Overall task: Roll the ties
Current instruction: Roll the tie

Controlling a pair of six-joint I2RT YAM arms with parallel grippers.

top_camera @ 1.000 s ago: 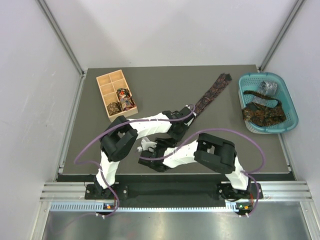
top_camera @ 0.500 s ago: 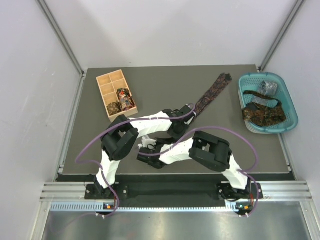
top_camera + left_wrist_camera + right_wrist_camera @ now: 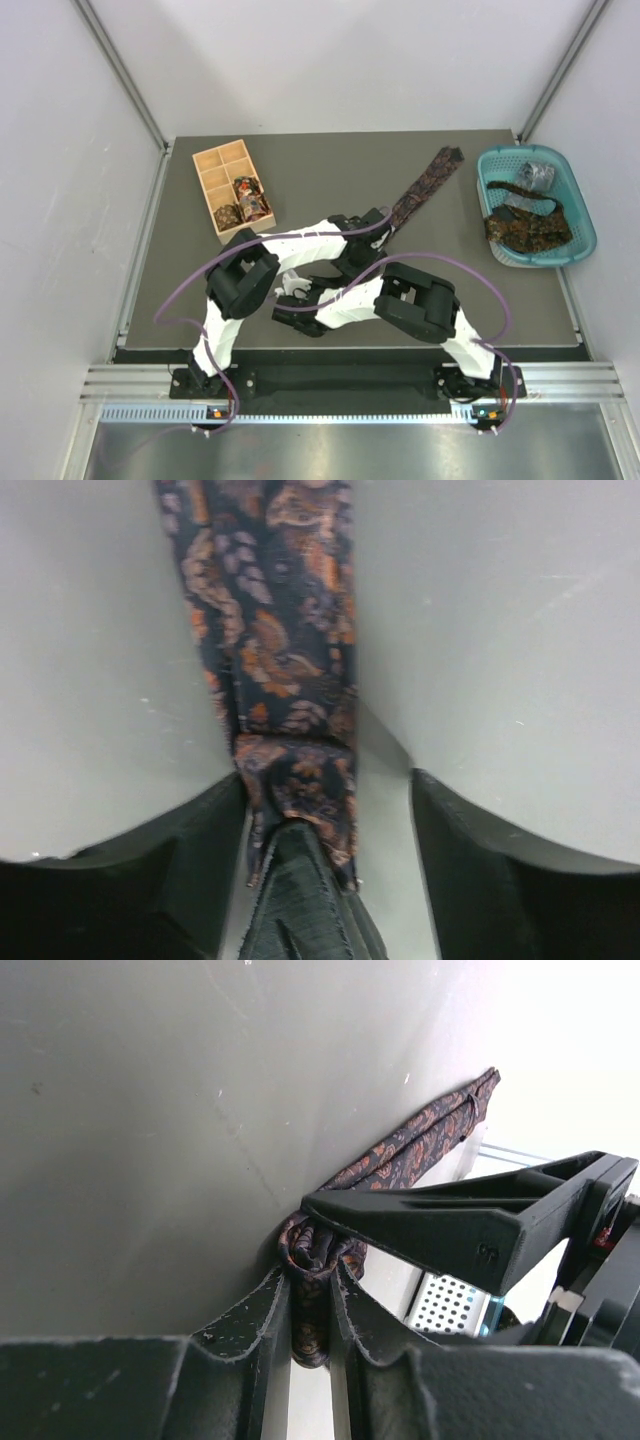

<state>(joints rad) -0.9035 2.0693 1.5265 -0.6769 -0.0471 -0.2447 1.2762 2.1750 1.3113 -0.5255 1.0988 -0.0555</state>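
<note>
Right wrist view: one paisley tie, its coil clamped by right tool; left tool straddles the tie, open.

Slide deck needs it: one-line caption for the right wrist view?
Right gripper pinches the rolled end of the paisley tie, the rest trailing away across the grey table.

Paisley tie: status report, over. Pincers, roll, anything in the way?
Right pincer shut on paisley tie, coiled near end. Left pincer open, straddling the strip. Remainder flat on table. Nothing blocking.
</note>
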